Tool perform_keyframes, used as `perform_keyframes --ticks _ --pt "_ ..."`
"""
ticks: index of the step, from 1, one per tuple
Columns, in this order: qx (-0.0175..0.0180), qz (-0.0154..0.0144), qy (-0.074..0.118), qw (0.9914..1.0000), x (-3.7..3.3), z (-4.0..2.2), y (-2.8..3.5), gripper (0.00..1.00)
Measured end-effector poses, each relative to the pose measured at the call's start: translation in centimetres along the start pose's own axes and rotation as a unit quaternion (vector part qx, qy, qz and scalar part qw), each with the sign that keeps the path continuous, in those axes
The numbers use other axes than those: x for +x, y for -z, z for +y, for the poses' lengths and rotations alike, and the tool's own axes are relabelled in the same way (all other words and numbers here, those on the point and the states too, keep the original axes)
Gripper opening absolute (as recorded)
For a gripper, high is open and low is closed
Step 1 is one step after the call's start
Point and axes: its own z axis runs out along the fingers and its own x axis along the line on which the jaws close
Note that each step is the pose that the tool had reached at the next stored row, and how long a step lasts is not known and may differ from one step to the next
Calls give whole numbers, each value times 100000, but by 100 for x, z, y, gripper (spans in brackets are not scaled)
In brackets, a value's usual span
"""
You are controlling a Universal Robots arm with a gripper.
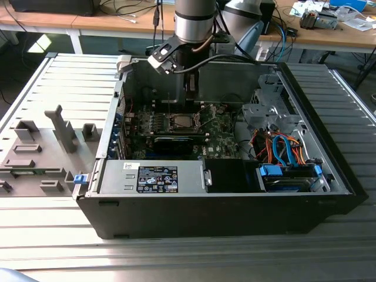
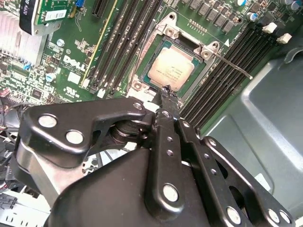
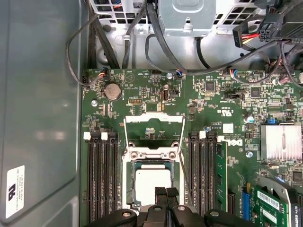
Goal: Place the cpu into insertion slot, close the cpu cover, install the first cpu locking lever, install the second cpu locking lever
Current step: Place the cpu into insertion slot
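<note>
I see cpu [image 3: 152, 182] seated in insertion slot [image 3: 132, 184]; fingers [image 3: 161, 193] closed, empty, at its edge. cpu cover [image 3: 154, 115] raised: thin, stiff, likely light; I'd push free edge.

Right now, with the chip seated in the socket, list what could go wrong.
1. The gripper is at the edge of the cpu; a sideways slip might shift it in the insertion slot.
2. The cpu cover stands open, so nothing clamps the cpu yet.
</note>
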Motion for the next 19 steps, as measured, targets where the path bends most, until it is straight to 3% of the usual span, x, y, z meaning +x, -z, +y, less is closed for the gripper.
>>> perform_keyframes --ticks 7,12,17,19 --pt "1 -4 0 100000 -2 2 67 11" --pt "7 -9 0 100000 -7 6 218 11" --pt "3 -4 -2 100000 -10 9 338 11" --pt "-7 10 -3 100000 -10 10 355 11"
